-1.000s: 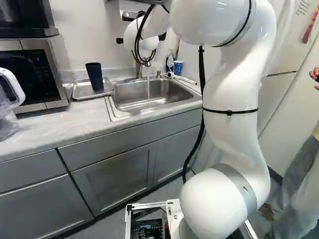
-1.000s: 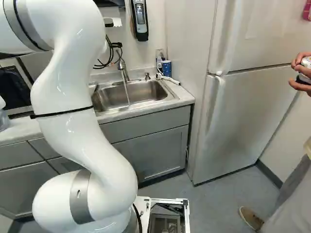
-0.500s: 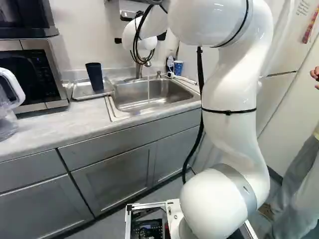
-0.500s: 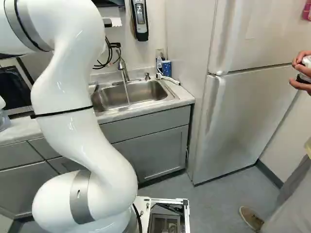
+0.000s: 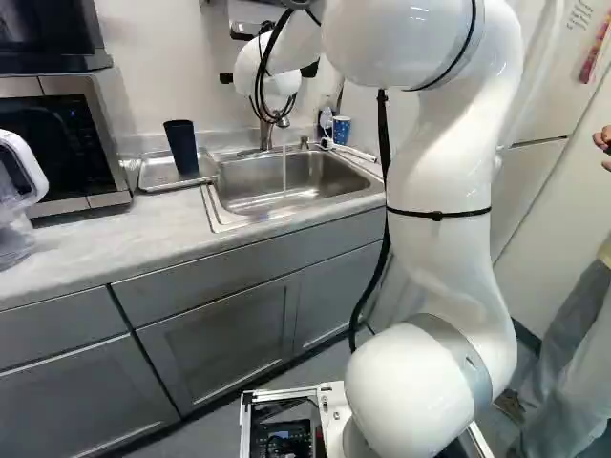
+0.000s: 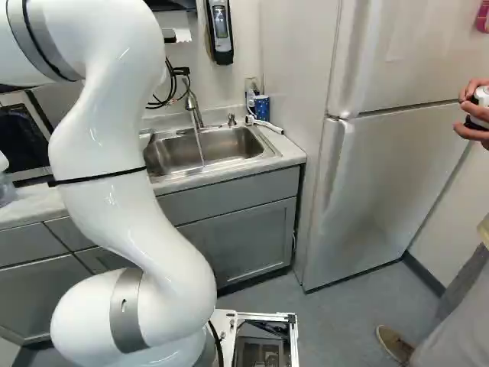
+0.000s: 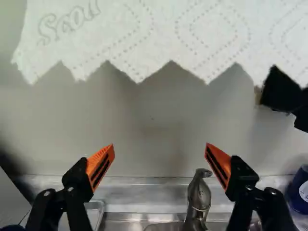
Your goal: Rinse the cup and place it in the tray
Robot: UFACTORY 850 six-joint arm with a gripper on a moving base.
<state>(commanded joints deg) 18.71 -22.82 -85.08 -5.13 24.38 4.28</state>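
Orange pads (image 7: 102, 163) stand wide apart before the wall (image 7: 154, 159); a serrated paper towel (image 7: 163, 33) hangs ahead, faucet (image 7: 198, 196) and tray (image 7: 101, 211) below it.

Arm (image 5: 444, 172) raised, gripper (image 5: 226, 78) spread wide.
It bends forward up top, wrist (image 5: 272, 67) out ahead; orange pads (image 7: 100, 166) stand well apart, angled inward.

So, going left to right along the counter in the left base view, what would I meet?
A clear jug with a white handle, a metal tray with a dark blue cup in it, the faucet, a blue patterned cup.
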